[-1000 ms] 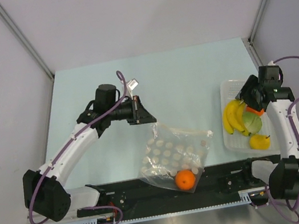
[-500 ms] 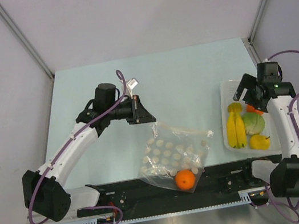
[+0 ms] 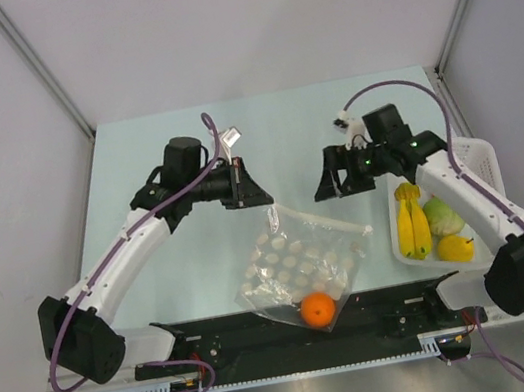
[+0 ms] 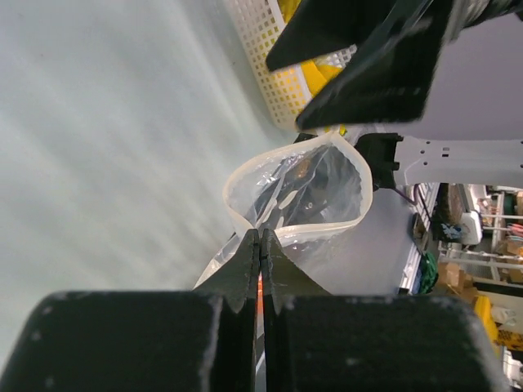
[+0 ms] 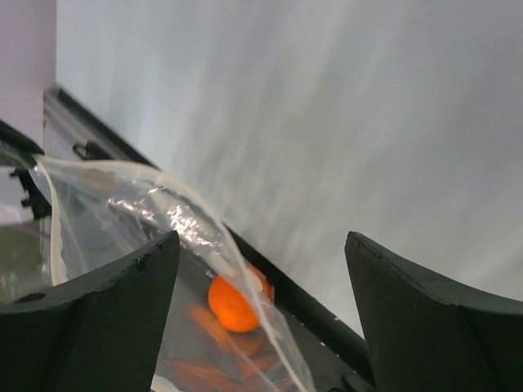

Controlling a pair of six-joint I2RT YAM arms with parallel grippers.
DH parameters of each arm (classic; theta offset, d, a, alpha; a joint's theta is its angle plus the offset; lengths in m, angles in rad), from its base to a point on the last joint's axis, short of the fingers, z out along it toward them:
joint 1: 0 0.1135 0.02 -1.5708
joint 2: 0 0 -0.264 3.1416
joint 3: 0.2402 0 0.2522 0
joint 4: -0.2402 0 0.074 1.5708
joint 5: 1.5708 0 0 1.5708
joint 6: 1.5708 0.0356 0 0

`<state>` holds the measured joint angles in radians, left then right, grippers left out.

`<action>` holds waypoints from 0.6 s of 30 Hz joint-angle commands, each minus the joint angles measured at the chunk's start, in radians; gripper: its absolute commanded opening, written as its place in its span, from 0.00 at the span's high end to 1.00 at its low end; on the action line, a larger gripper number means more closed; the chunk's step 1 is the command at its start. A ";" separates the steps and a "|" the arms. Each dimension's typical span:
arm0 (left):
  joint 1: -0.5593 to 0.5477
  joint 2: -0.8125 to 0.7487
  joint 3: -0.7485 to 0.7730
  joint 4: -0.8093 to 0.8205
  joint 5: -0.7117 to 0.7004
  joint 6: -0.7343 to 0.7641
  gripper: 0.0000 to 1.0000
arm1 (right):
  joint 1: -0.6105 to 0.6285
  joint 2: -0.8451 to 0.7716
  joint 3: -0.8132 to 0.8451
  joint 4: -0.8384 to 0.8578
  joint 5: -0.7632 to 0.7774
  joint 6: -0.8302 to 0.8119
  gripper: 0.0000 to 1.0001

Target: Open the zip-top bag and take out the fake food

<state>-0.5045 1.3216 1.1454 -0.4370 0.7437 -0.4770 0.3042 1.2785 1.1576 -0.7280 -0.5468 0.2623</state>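
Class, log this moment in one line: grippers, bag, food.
left gripper: shut on bag rim | right gripper: open, near bag mouth | bag: mouth open | orange: inside bag | bananas, cabbage, lemon: in basket

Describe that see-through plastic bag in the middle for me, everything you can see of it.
The zip-top bag is clear, crinkly plastic with a pale zip strip along its top and pale round spots across it. Its mouth gapes open. The left gripper, shut, pinches the rim at one corner, holding that end up; the bottom lies over the black rail at the near edge. One orange sits inside, low down.
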 commanded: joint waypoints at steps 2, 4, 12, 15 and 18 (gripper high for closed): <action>0.000 0.001 0.073 -0.023 -0.036 0.051 1.00 | 0.098 0.070 -0.019 0.058 -0.174 -0.044 0.17; -0.002 0.002 0.082 -0.035 -0.055 0.054 1.00 | 0.108 0.081 -0.044 0.068 -0.200 -0.028 0.20; 0.000 0.025 0.123 -0.051 -0.053 0.074 1.00 | 0.165 0.059 -0.148 0.167 -0.222 0.026 0.30; 0.000 0.028 0.129 -0.062 -0.059 0.080 1.00 | 0.170 0.050 -0.167 0.171 -0.193 0.038 0.36; -0.002 0.031 0.148 -0.100 -0.104 0.090 1.00 | 0.180 0.021 -0.188 0.183 -0.176 0.067 0.60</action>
<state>-0.5045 1.3510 1.2308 -0.4999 0.6834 -0.4236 0.4744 1.3598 0.9878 -0.5991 -0.7334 0.2886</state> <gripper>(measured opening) 0.004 0.560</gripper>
